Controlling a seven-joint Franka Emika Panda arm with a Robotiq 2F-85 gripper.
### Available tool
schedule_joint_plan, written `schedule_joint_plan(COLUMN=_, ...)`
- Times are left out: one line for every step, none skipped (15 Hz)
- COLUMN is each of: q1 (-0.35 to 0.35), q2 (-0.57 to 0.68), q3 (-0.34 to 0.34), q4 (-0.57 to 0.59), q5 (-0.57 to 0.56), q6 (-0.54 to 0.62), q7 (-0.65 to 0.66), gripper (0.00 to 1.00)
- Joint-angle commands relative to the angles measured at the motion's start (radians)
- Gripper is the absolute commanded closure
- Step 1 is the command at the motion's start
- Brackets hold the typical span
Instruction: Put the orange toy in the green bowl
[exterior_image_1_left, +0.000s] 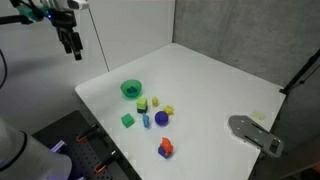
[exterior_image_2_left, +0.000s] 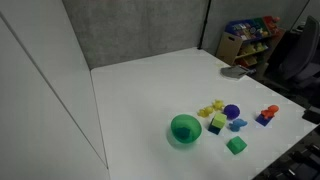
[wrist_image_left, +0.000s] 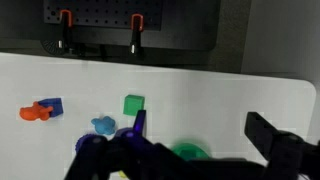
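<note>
The orange toy (exterior_image_1_left: 166, 148) lies on a small blue piece near the white table's front edge. It also shows in the other exterior view (exterior_image_2_left: 269, 113) and in the wrist view (wrist_image_left: 33, 113). The green bowl (exterior_image_1_left: 131, 89) stands upright near the table's left edge. It shows in both exterior views (exterior_image_2_left: 185, 129), and the gripper body partly hides it in the wrist view (wrist_image_left: 188, 152). My gripper (exterior_image_1_left: 73, 47) hangs high above and beyond the table's left side, far from both. Its fingers (wrist_image_left: 200, 128) are spread wide and hold nothing.
Between bowl and orange toy lie a green cube (exterior_image_1_left: 127, 120), a purple ball (exterior_image_1_left: 161, 118), a blue cube (exterior_image_1_left: 146, 122) and yellow toys (exterior_image_1_left: 156, 102). A grey flat object (exterior_image_1_left: 255, 135) sits at the table's right edge. A shelf of toys (exterior_image_2_left: 250, 38) stands beyond the table.
</note>
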Motion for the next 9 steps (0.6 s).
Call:
schedule_joint_plan(q1=0.008, q2=0.002, q3=-0.007, q4=0.001, q5=-0.004, q6=-0.001, q7=0.003, gripper=0.00)
schedule_joint_plan(q1=0.008, q2=0.001, q3=-0.007, q4=0.002, q5=-0.004, q6=-0.001, q7=0.003, gripper=0.00)
schedule_joint_plan(q1=0.008, q2=0.001, q3=-0.007, q4=0.002, q5=-0.004, q6=-0.001, q7=0.003, gripper=0.00)
schedule_joint_plan(q1=0.008, q2=0.001, q3=-0.007, q4=0.002, q5=-0.004, q6=-0.001, q7=0.003, gripper=0.00)
schedule_joint_plan(q1=-0.003, q2=0.013, q3=-0.005, q4=0.006, q5=-0.019, q6=0.002, q7=0.012, gripper=0.00)
schedule_joint_plan(q1=-0.010, q2=0.021, q3=-0.007, q4=0.010, q5=-0.031, q6=0.005, q7=0.012, gripper=0.00)
schedule_joint_plan(q1=-0.018, q2=0.030, q3=-0.006, q4=0.015, q5=-0.048, q6=0.005, q7=0.018, gripper=0.00)
schedule_joint_plan(q1=-0.029, q2=0.040, q3=-0.008, q4=0.017, q5=-0.070, q6=0.012, q7=0.021, gripper=0.00)
schedule_joint_plan(q1=-0.041, q2=0.049, q3=-0.011, q4=0.019, q5=-0.093, q6=0.016, q7=0.025, gripper=0.00)
